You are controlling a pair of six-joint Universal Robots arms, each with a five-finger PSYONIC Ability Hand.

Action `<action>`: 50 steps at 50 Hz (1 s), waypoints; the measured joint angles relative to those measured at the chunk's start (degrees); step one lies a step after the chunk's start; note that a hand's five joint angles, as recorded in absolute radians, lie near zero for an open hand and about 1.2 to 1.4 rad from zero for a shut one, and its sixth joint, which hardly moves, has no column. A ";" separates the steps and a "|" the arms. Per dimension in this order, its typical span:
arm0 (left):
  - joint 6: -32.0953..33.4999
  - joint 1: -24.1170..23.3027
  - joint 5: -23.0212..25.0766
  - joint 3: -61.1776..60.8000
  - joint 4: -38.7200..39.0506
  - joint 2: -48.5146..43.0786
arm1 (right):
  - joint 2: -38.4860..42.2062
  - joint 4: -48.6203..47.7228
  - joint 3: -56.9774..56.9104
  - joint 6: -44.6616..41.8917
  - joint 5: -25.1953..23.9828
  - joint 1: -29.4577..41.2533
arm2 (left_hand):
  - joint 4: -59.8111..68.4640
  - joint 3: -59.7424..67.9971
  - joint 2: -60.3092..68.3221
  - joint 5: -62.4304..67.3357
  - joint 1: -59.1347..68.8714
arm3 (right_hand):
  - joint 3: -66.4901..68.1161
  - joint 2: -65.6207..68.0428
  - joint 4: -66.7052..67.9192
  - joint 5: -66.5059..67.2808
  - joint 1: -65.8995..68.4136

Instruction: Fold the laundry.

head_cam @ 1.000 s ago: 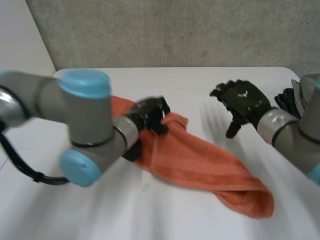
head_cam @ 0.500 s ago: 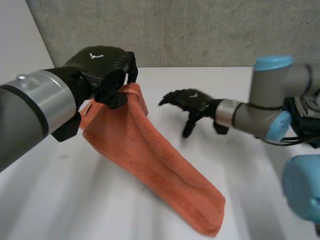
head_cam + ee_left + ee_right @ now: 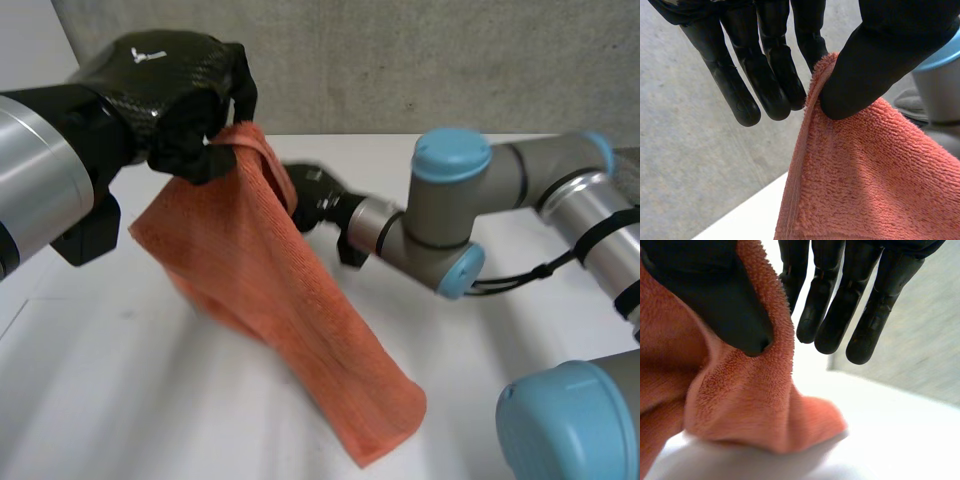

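Your left hand (image 3: 871, 60) has its thumb pressed on the towel (image 3: 865, 175), pinching the top edge against the nearest finger; the other fingers are straight and free. Your right hand (image 3: 715, 295) does the same on a fold of that edge: thumb on the cloth, the nearest finger just behind it, the rest straight.

Both pinches are well above the table (image 3: 120, 400), the left higher. From there the towel hangs as a slanted band. Its long axis runs down from the left hand towards the table's near right side, where the bottom end rests.

Half a second ago the right hand was spread open and clear of the cloth. It now grips behind the top edge, with the right arm (image 3: 450, 220) reaching across the table. The left hand has lifted higher, so the band stands steeper.
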 measured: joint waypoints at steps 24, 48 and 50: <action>5.32 15.50 0.03 -2.90 22.95 -2.84 | -37.66 7.25 21.85 -28.34 12.93 -13.65 | 0.22 0.13 0.09 0.00 0.00 | 0.01 0.00 0.11 1.30 -0.02; 12.59 7.03 -4.02 -17.59 24.00 -16.06 | -35.56 5.96 50.11 -37.12 18.65 -17.68 | 0.23 0.13 0.10 0.00 0.00 | -46.88 -45.37 -47.61 -45.70 -37.68; 12.50 7.01 -4.21 -17.52 24.02 -14.55 | -36.22 4.57 52.16 -34.07 18.74 -18.41 | 0.23 0.13 0.10 0.00 0.00 | -46.88 -45.37 -47.93 -46.11 -37.68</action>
